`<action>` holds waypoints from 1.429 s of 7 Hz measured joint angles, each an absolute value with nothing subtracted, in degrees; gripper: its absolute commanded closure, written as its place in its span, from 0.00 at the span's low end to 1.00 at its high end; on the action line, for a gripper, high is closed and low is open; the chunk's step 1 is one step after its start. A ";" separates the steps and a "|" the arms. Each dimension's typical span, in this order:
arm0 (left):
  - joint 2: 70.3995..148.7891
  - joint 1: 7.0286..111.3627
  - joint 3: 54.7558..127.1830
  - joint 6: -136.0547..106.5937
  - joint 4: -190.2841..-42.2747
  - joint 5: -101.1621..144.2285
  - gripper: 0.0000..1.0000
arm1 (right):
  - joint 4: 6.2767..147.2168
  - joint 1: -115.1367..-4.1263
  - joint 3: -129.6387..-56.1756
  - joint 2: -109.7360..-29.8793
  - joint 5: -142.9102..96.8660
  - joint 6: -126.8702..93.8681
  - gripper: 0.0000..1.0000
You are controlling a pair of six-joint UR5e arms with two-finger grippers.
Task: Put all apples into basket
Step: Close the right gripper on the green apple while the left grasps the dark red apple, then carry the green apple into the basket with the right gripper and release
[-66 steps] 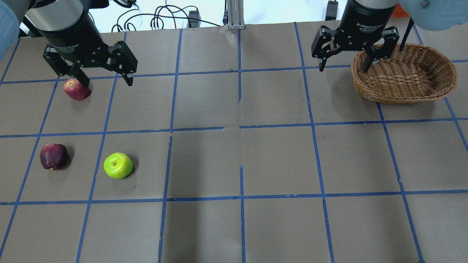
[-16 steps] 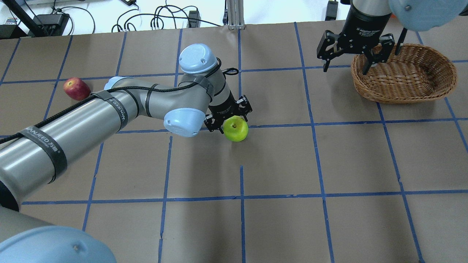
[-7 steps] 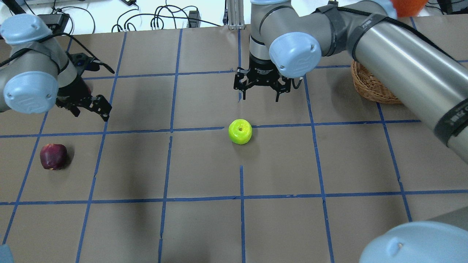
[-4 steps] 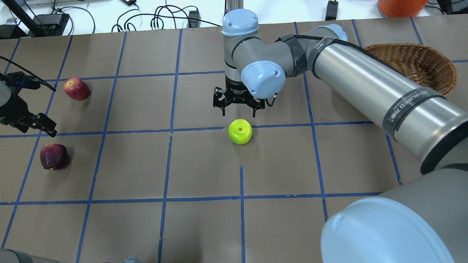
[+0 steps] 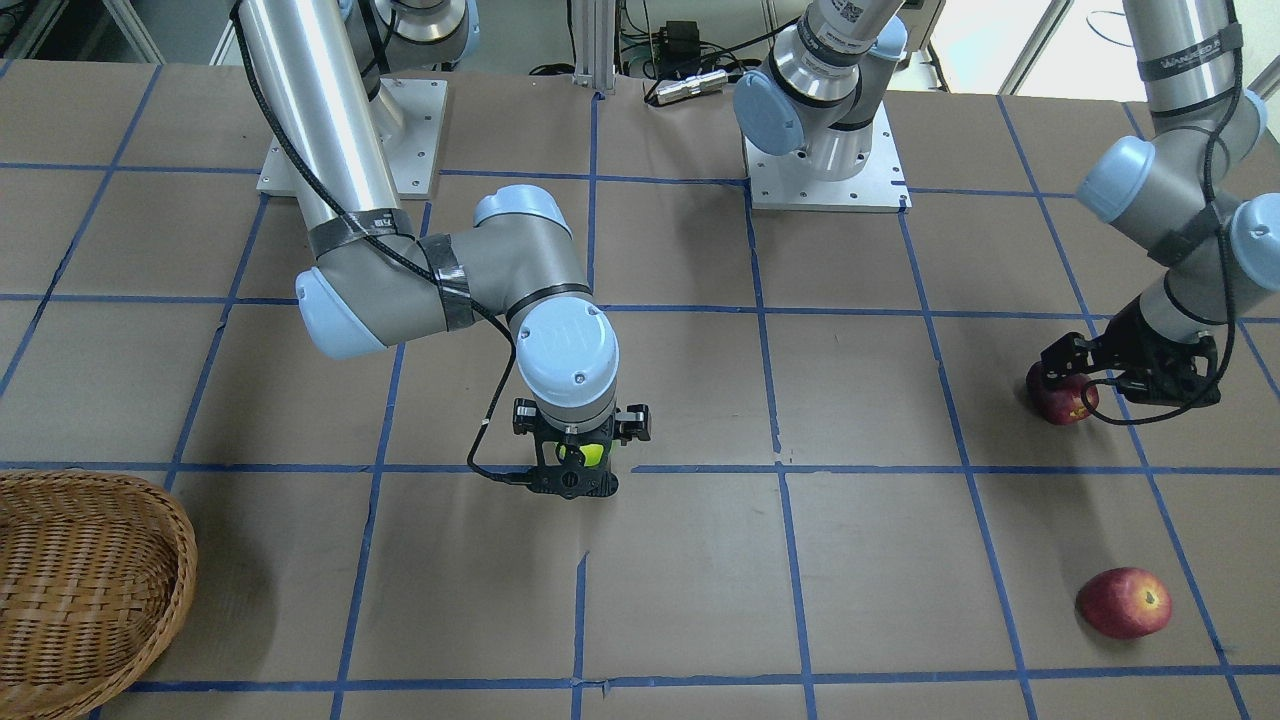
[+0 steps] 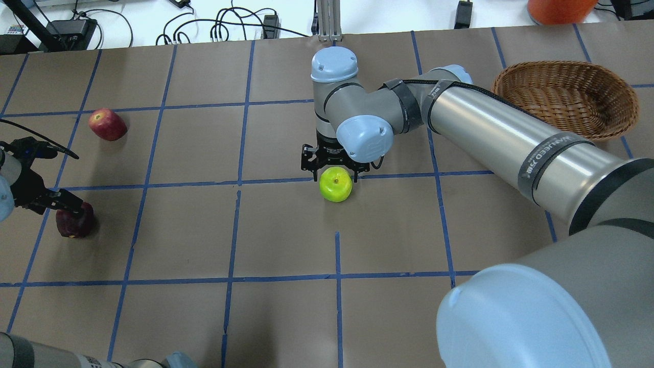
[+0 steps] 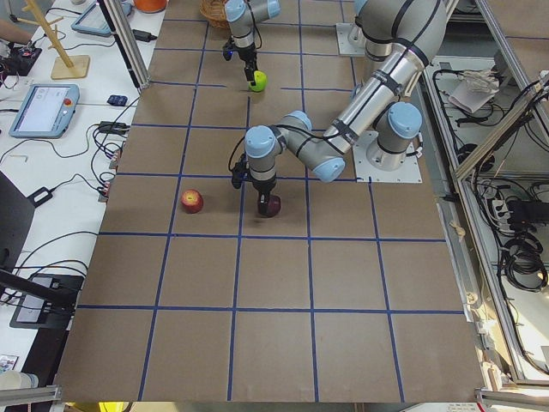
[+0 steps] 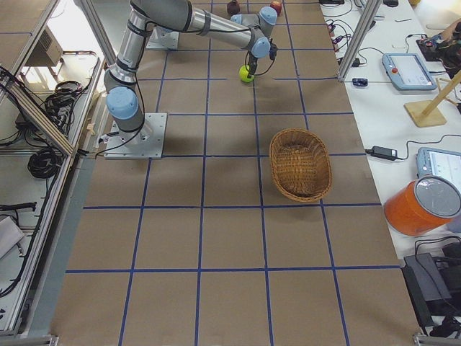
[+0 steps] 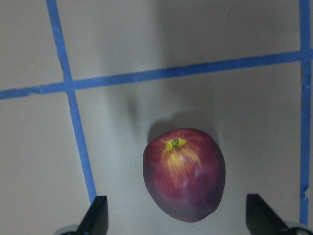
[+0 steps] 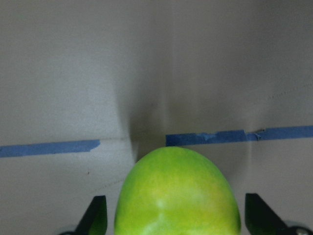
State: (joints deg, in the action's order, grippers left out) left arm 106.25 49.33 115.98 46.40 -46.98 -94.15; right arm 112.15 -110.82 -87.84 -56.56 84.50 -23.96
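Observation:
The yellow-green apple (image 6: 335,185) lies at the table's middle. My right gripper (image 6: 332,173) is open, low over it, a finger on either side; in the right wrist view the apple (image 10: 178,193) fills the gap between the fingertips (image 10: 97,215). The maroon apple (image 6: 74,224) lies at the left. My left gripper (image 6: 60,204) is open just above it; the left wrist view shows the apple (image 9: 184,174) between the fingertips (image 9: 96,215), not gripped. The red apple (image 6: 107,124) lies alone at the far left. The wicker basket (image 6: 511,84) stands empty at the far right.
My right arm's long link (image 6: 511,138) stretches over the table between the basket and the middle. An orange container (image 6: 559,7) and cables (image 6: 225,25) lie beyond the far edge. Blue tape lines grid the brown table.
My left arm carried the green apple to the middle, let it go and moved back over the maroon apple. My right gripper came from the basket and lowered around the green apple.

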 measured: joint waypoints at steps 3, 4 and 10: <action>108.12 49.23 119.44 46.59 -40.87 -93.78 0.20 | 115.10 -110.49 -88.64 -56.90 84.94 -24.55 1.00; 108.26 49.22 119.31 46.61 -40.68 -93.26 0.74 | 113.85 -109.46 -88.49 -59.37 85.02 -24.54 1.00; 104.80 61.47 115.07 33.77 -48.95 -92.11 0.91 | 102.33 -75.65 -86.01 -70.83 97.30 2.05 1.00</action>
